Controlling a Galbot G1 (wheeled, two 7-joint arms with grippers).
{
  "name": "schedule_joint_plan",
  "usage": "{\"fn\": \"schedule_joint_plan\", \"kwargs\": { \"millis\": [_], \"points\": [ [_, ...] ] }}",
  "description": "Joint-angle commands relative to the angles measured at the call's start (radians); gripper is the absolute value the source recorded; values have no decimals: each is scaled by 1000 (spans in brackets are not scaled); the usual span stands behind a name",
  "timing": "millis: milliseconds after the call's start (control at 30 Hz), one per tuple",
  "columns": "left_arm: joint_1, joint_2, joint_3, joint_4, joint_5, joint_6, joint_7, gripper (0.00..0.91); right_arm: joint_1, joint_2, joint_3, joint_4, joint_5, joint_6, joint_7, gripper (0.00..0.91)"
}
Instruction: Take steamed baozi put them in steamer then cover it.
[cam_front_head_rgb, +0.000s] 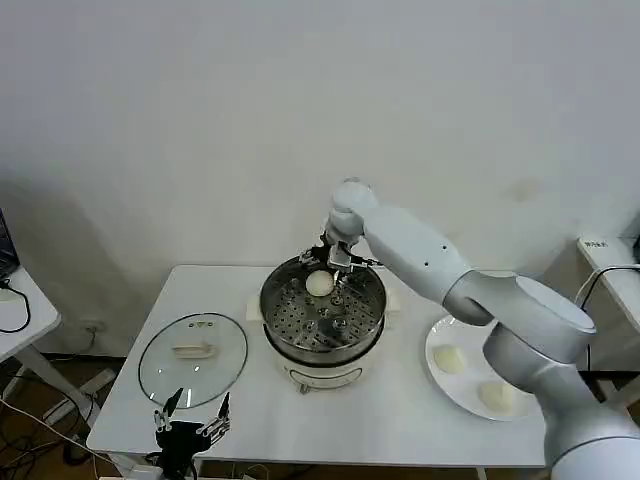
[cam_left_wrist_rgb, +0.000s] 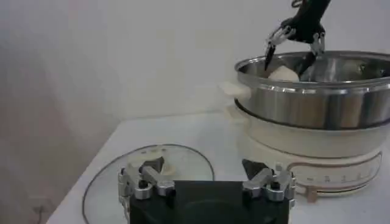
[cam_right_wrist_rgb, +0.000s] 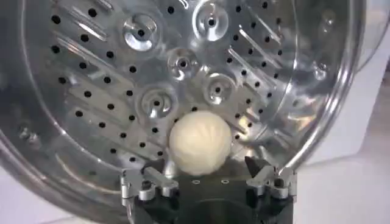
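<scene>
Between the spread fingers of the right gripper (cam_front_head_rgb: 331, 262), a soft, light baozi (cam_front_head_rgb: 319, 285) rests released on the steamer (cam_front_head_rgb: 322, 318) tray. Judged squashable, it wants gentle side holds. Left gripper (cam_front_head_rgb: 190, 418) waits open beside the cover (cam_front_head_rgb: 193, 358).

Steamer (cam_front_head_rgb: 322, 320) shiny perforated steel; cover (cam_front_head_rgb: 193, 358) clear glass; baozi (cam_right_wrist_rgb: 200, 142) matt.

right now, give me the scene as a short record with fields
right gripper: open, over the steamer's far side, above a bun
left gripper: open, idle near the table's front edge by the cover
steamer: uncovered, one baozi on its tray
plate: two baozi, right of the steamer
cover: flat on the table, left of the steamer
</scene>
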Motion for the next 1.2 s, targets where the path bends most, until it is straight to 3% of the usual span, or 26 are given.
{"fn": "schedule_joint_plan", "kwargs": {
  "millis": [33,300,467,600,800,867,967,1200],
  "points": [
    [4,1,5,-7,2,0,0,907,41,-114,-48,222,201,-122,-56,907],
    [16,11,3,-22,6,-1,2,907,104,-311,-66,411,414,-283,-66,907],
    [21,19,-3,-41,0,1,4,907,115,-498,-68,472,555,-430,-12,907],
    [21,21,4,-45,0,2,5,907,117,-616,-81,509,654,-551,-1,907],
    [9,29,13,-41,0,4,7,907,88,-784,-85,524,723,-692,-15,907],
    [6,34,12,-37,-3,4,7,907,78,-816,-89,524,758,-762,-30,907],
    [2,39,10,-31,-6,3,6,907,51,-861,-97,553,781,-972,-40,907],
    [-9,43,10,-27,-11,4,8,907,-12,-853,-102,545,774,-1117,-98,907]
  ]
}}
